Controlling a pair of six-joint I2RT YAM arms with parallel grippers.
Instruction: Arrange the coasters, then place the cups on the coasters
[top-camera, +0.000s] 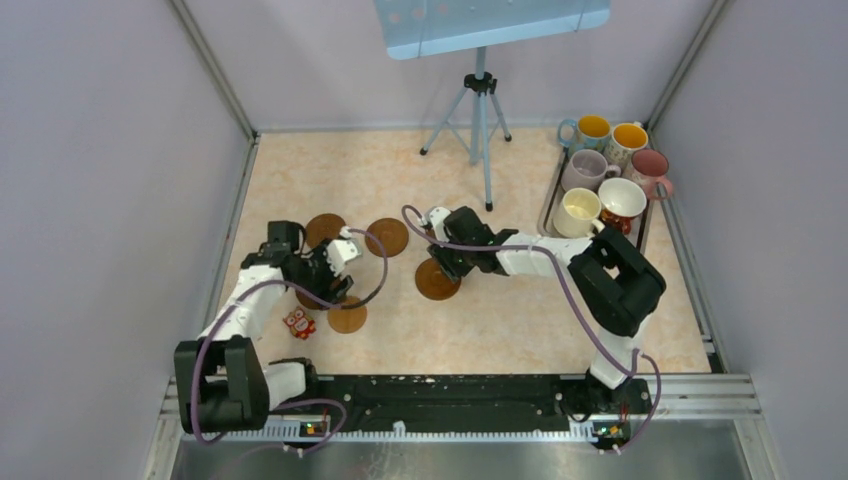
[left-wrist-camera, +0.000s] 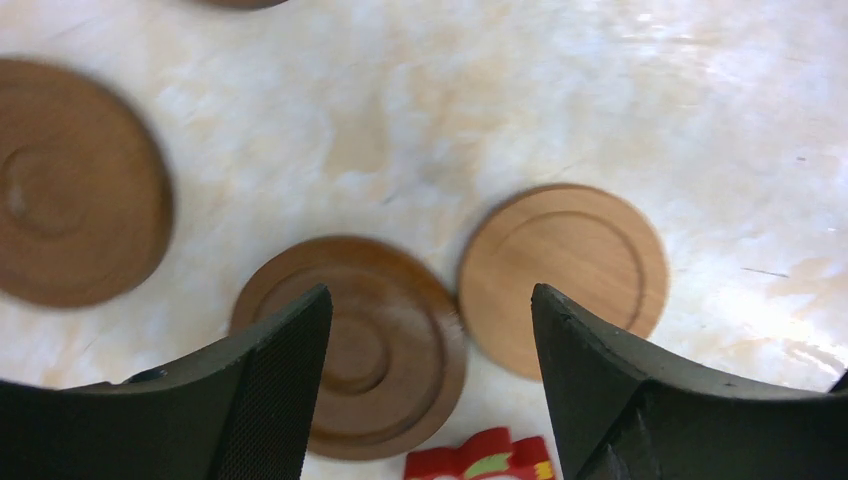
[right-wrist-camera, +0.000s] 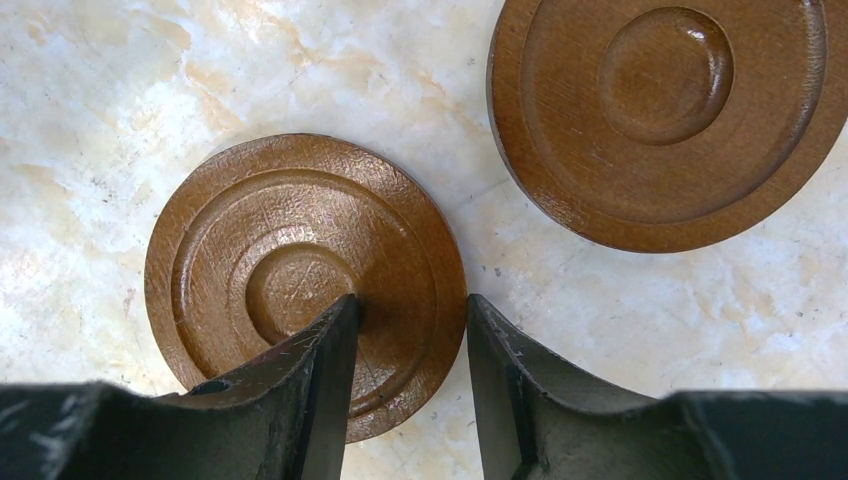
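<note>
Six brown coasters lie on the table left of centre. In the left wrist view my left gripper (left-wrist-camera: 430, 295) is open above a dark rimmed coaster (left-wrist-camera: 350, 345), not touching it. A lighter, flatter coaster (left-wrist-camera: 563, 275) lies right beside it. My right gripper (right-wrist-camera: 412, 300) is partly open and straddles the right edge of another dark coaster (right-wrist-camera: 300, 270), one finger over the disc and one off it. Three more dark coasters (top-camera: 325, 228) (top-camera: 387, 237) lie further back. Several cups, among them a cream one (top-camera: 578, 210) and a red one (top-camera: 622, 200), stand in the steel tray (top-camera: 548, 205) at the back right.
A small red owl figure (top-camera: 298, 322) sits just in front of the left gripper's coasters. A tripod (top-camera: 480, 120) stands at the back centre. Grey walls close in the table on both sides.
</note>
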